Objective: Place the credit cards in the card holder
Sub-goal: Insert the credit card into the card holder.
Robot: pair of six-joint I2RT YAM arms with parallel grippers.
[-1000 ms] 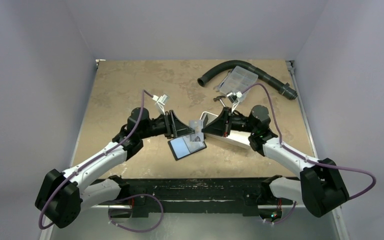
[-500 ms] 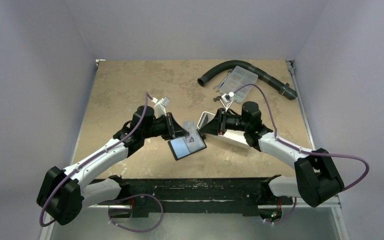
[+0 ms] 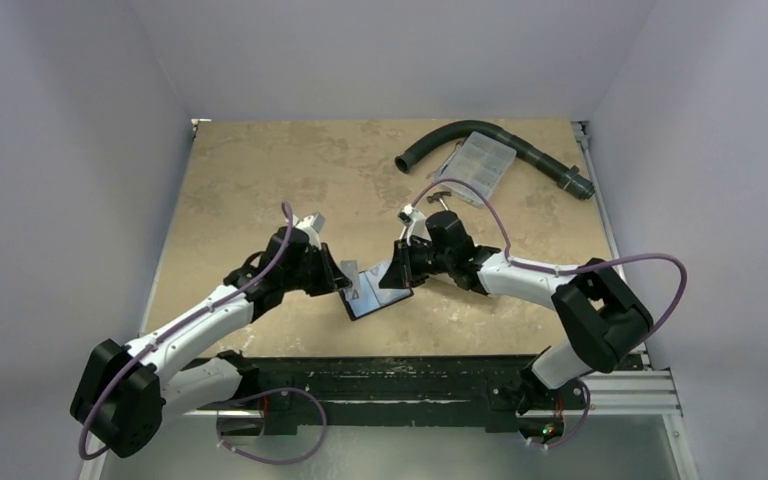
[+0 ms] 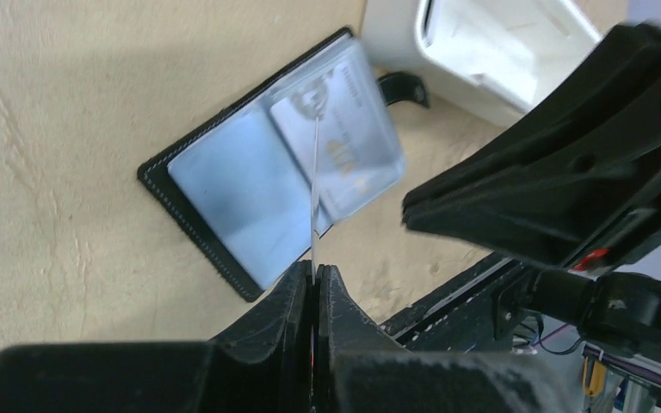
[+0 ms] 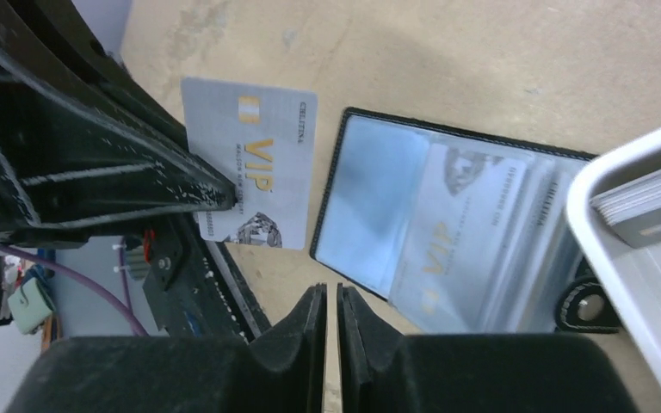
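The card holder (image 3: 375, 297) lies open on the table, black outside and pale blue inside (image 4: 250, 198), with a VIP card in its clear sleeve (image 5: 460, 237). My left gripper (image 3: 350, 287) (image 4: 314, 271) is shut on a silver credit card. That card shows edge-on (image 4: 314, 194) in the left wrist view and face-on (image 5: 250, 172) in the right wrist view, just left of the holder. My right gripper (image 3: 392, 280) (image 5: 325, 292) hovers over the holder's near edge, its jaws a narrow gap apart with nothing between them.
A white tray (image 4: 499, 52) with stacked cards (image 5: 645, 215) stands just to the right of the holder. A black hose (image 3: 520, 148) and a clear compartment box (image 3: 480, 158) lie at the back right. A black rail (image 3: 390, 375) runs along the near edge.
The card passed from the right gripper to the left, which shut on it. The right gripper let go and swung left and down over the holder. The left gripper dropped lower with the card.
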